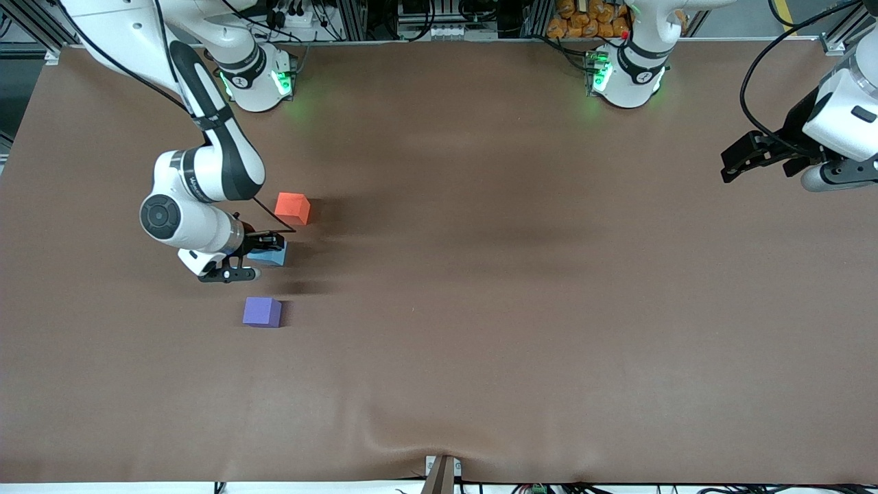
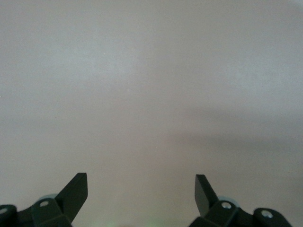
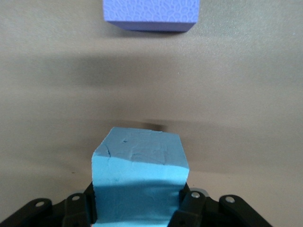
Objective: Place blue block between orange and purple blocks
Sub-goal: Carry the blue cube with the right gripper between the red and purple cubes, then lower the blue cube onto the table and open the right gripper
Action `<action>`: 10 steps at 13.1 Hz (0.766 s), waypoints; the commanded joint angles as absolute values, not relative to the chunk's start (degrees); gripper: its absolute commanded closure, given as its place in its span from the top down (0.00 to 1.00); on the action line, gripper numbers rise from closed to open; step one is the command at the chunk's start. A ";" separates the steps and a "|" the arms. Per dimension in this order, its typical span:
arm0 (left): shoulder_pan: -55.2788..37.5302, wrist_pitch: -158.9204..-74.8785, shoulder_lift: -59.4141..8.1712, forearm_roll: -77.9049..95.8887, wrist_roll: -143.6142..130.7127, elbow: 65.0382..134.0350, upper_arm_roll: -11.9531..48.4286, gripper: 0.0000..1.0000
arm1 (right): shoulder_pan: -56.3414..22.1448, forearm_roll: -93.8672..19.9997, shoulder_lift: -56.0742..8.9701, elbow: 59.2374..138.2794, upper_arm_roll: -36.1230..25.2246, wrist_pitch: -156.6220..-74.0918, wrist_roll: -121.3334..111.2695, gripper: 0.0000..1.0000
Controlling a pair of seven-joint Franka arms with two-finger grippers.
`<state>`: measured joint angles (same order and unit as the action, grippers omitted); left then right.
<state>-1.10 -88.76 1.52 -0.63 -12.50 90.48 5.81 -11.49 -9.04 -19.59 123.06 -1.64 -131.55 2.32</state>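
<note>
- The right pincer [image 1: 264, 245] sits low over the brown desk [image 1: 514, 309], toward the right arm's end, and its fingers [image 3: 78, 208] are clamped on the blue block [image 1: 272, 256].
- In the right wrist view the blue block [image 3: 138, 182] fills the space between the two black fingers, its top face dented and creased.
- Whether the blue block rests on the desk or hangs just above it, I cannot say; a shadow lies close under it.
- The orange block [image 1: 293, 208] lies on the desk farther from the front camera than the blue block, near it but apart.
- The purple block [image 1: 262, 312] lies on the desk nearer to the front camera than the blue block, also apart from it; the right wrist view shows the purple block [image 3: 150, 14] with bare desk between the two.
- So the blue block stands roughly in the gap between the orange and purple ones.
- The left arm waits at its own end of the desk, raised, with the left pincer [image 1: 744, 161] spread apart; its wrist view shows the two fingertips [image 2: 75, 191] wide of each other over bare desk.
</note>
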 commanded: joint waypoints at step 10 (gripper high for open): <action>1.41 -92.64 0.97 -0.09 -7.73 90.79 5.89 1.00 | -12.75 -10.20 -22.24 123.66 -1.14 -135.97 4.66 1.00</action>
